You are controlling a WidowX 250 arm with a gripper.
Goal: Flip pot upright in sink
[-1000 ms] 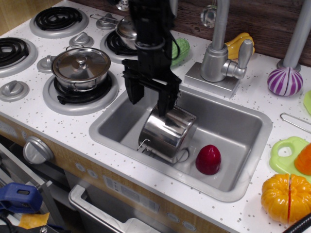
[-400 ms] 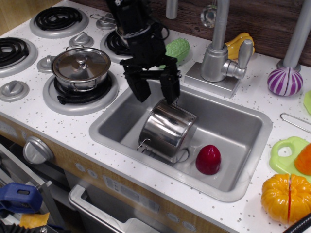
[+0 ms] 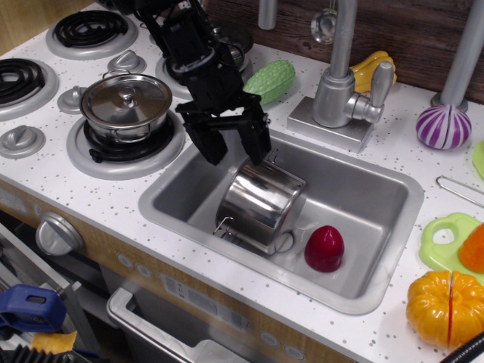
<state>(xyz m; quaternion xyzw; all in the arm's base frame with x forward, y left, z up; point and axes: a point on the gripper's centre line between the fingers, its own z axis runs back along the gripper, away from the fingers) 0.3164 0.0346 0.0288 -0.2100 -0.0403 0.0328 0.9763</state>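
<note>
The pot [image 3: 261,203] lies tipped in the sink [image 3: 378,198], base toward 4 o'clock, rim toward 10. The gripper [image 3: 234,147] hangs wide open and empty, the pot at its 5 o'clock.

Toy kitchen, play-set type. White speckled counter [image 3: 113,198] w/ grey sink [image 3: 378,249], chrome tap [image 3: 344,83], coil burners [image 3: 91,30] + knobs [image 3: 57,236]. Lidded steel pot [image 3: 126,104] on one burner. Plastic play food around: pumpkin [image 3: 445,308], onion [image 3: 443,126], red fruit [image 3: 324,248] in sink.
</note>
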